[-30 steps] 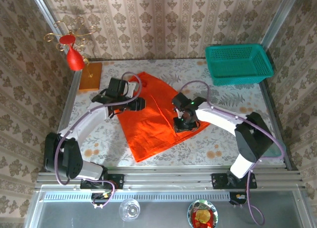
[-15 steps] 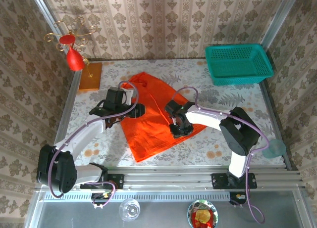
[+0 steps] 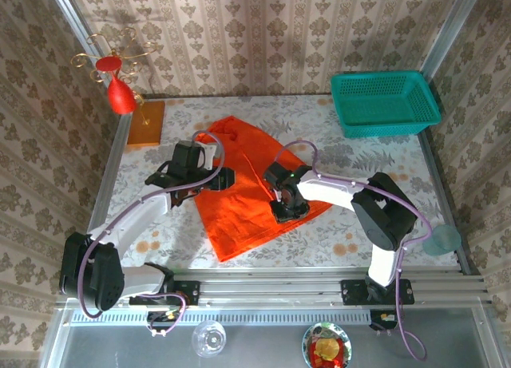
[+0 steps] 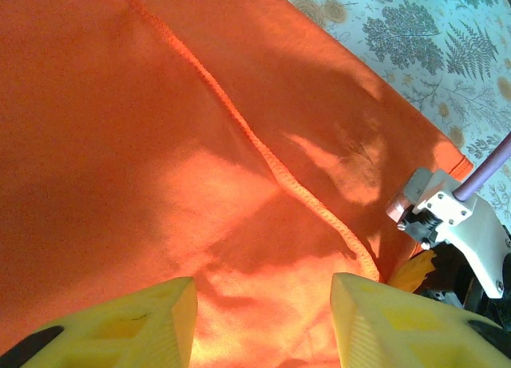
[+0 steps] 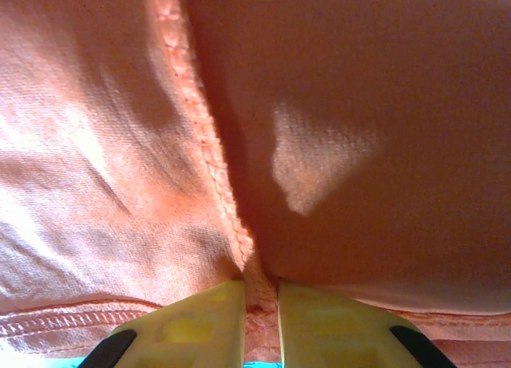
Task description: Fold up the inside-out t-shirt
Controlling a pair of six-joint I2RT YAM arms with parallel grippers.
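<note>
The inside-out t-shirt (image 3: 239,204) lies spread mid-table (image 3: 375,168). The right tool (image 5: 261,304) pinches its raised seam by the hem, jaws almost together. The left tool (image 4: 263,304) hangs over the cloth, half open and empty-handed.
</note>
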